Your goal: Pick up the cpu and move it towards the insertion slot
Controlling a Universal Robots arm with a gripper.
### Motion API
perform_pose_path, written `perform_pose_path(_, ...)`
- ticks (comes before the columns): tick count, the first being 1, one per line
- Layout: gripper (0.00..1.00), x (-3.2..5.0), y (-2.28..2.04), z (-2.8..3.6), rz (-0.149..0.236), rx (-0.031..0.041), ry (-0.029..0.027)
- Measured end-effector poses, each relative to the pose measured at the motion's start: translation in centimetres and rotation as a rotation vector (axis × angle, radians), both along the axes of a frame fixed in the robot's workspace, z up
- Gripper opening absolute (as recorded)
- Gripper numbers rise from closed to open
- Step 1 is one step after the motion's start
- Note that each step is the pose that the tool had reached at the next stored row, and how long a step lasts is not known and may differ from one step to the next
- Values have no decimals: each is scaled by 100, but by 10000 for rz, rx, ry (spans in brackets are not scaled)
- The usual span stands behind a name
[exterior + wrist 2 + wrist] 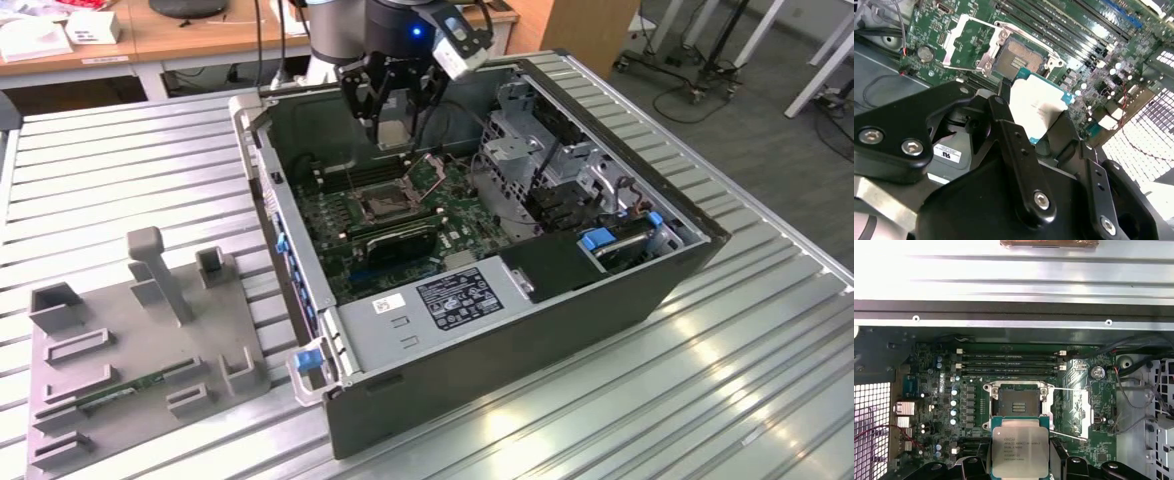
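Observation:
My gripper (392, 122) is shut on the cpu (394, 135), a flat silvery square chip held by its edges above the open computer case. In the first wrist view the cpu (1020, 452) hangs just off one side of the insertion slot (1016, 407), overlapping that edge of its frame, with black fingers (1059, 462) on either side of the chip. The second wrist view shows the cpu (1036, 107) tilted between the fingers (1004, 127), with the insertion slot (1019, 57) beyond it, its dark centre uncovered. In the exterior view the insertion slot (376, 206) sits on the green board below the gripper.
The socket's metal load plate (1071, 412) is swung open beside the slot. Long black memory slots (1009, 362) run close by. Case walls (274, 190), a drive cage (534, 150) and the power supply (454, 295) ring the board. A grey fixture (134, 340) holding a memory stick (127, 390) lies at the exterior view's left.

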State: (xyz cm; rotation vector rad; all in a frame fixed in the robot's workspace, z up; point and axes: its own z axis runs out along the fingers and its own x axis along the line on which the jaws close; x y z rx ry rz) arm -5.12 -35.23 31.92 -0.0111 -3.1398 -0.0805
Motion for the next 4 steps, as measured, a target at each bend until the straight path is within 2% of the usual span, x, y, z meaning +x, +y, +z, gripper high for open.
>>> perform_pose_path(4, 55, 0, 0, 0, -13, 0, 0)
